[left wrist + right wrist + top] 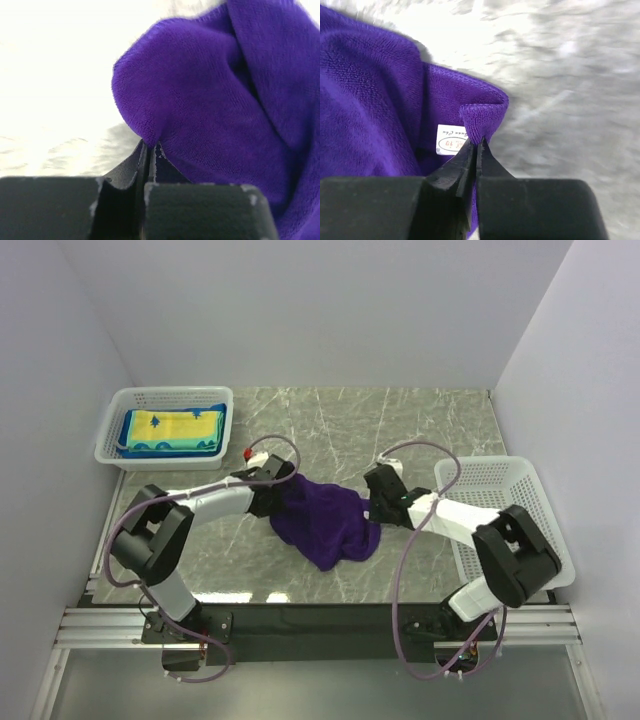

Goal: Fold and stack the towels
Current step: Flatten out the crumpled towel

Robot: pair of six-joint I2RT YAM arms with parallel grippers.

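Purple towel (325, 525) lies bunched in a loose heap approx. mid tabletop (420, 420), a bit nearer the near edge than the far one, btwn the two arms.

Left gripper (278, 490) is at the towel's left side. In the left wrist view its jaws are clenched (149, 145) on a rounded fold of the purple cloth (225, 100), and the fabric bulges up and over the tips.

Right gripper (375, 505) is at the towel's right side. In the right wrist view the jaws are pinched (476, 142) onto a small hemmed corner of the cloth (370, 90), w/ a white label (451, 142) just left of the tips; its print is too small to read. That corner sits just above the marbled surface.

White mesh basket (112, 435) sits at the far-left corner and holds a folded yellow towel (175, 425) w/ blue border on top of a blue layer (128, 447); can't tell how many cloths are under it.

Second white mesh basket (520, 480) sits at the right edge, beside the right arm.
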